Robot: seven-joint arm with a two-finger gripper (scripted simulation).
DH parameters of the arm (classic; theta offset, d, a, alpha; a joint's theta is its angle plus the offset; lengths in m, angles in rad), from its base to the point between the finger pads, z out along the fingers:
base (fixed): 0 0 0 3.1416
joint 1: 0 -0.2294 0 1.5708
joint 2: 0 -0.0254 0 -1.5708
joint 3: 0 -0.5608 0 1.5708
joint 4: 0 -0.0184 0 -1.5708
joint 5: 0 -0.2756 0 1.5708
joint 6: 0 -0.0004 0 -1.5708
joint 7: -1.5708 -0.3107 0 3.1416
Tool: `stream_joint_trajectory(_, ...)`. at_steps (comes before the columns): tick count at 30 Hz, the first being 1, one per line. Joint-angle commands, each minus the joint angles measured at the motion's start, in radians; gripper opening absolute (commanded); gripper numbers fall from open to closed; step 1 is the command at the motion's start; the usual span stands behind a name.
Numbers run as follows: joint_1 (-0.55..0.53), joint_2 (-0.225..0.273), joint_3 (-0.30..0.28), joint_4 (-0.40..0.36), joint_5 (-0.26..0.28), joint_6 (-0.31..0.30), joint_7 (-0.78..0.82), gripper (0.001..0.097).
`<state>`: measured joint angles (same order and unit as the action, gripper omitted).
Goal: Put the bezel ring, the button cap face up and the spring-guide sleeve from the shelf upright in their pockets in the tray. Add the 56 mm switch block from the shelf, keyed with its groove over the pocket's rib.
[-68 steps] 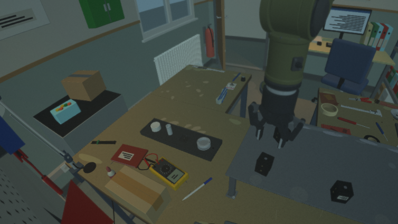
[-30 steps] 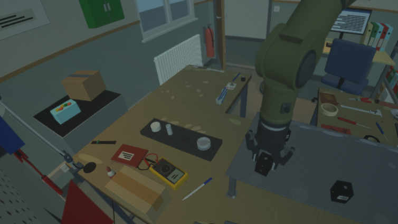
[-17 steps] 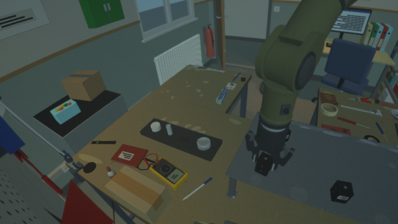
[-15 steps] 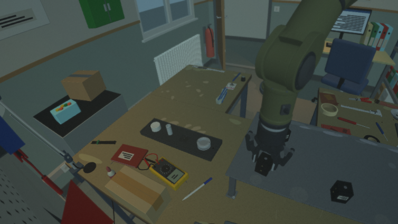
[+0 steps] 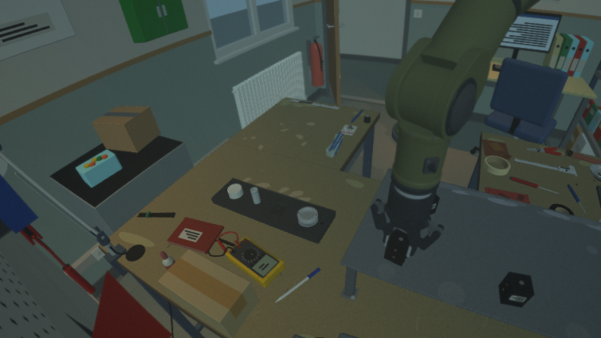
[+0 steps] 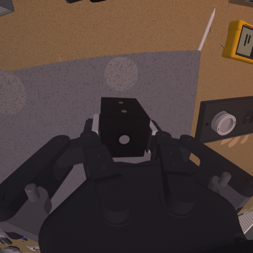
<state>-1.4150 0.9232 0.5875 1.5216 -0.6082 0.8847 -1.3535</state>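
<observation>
A black switch block (image 6: 124, 127) (image 5: 397, 248) with two brass screws on its upper face and a round hole facing the wrist camera stands on the grey shelf (image 5: 483, 248), and it is held between the fingers of my gripper (image 6: 122, 135) (image 5: 399, 246), which has closed on its sides. A second black block (image 5: 515, 289) lies further right on the shelf. The dark tray (image 5: 274, 209) on the wooden table to the left holds the button cap (image 5: 235, 191), the spring-guide sleeve (image 5: 255, 195) standing upright, and the bezel ring (image 5: 307, 216) (image 6: 223, 123); a square pocket in its middle is vacant.
Behind the table are a radiator (image 5: 269, 86) and window wall. In front of the tray lie a red notebook (image 5: 195, 234), a yellow multimeter (image 5: 255, 260), a pen (image 5: 297, 285) and a cardboard box (image 5: 208, 290). A second bench with tools (image 5: 542, 168) stands to the right.
</observation>
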Motion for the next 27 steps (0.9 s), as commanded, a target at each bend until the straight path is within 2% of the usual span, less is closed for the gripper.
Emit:
stream_joint_trajectory(1,0.0,-0.001,0.0,-0.001,0.0,0.0,0.0,0.041)
stream_joint_trajectory(17,0.0,-0.001,0.0,0.0,0.0,0.0,0.0,0.009)
stream_joint_trajectory(27,0.0,0.0,0.0,0.0,0.0,0.0,0.0,0.008)
